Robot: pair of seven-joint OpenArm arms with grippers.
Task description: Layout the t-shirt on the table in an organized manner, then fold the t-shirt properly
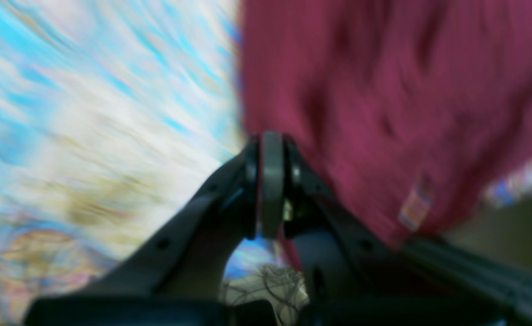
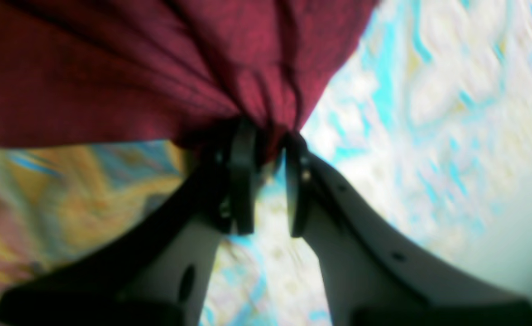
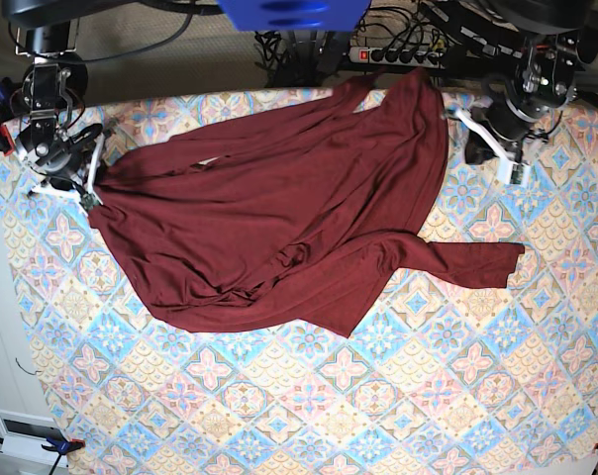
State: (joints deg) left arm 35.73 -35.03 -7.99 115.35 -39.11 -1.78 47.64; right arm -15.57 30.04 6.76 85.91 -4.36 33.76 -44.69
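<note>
1. Maroon knit, thin and soft: the t-shirt (image 3: 279, 233) lies spread but crooked on the table (image 3: 398, 416), its bulk toward the far edge of the table, one sleeve trailing out toward the left arm's side.
2. We see the right gripper (image 2: 266, 145) with a bunched fold of the t-shirt pinched between its part-closed jaws, at one far corner of the table.
3. We see the left gripper (image 1: 272, 149) closed tight; no cloth shows between the pads, so we judge that it is empty, near the opposite far corner of the table.
4. The relation that matters: the t-shirt's long axis runs from our right grip toward the empty left gripper, along the far edge of the table, with the cloth hanging toward the near edge.
5. We judge that the next move calls for opening the left gripper to take hold of the fabric.
</note>
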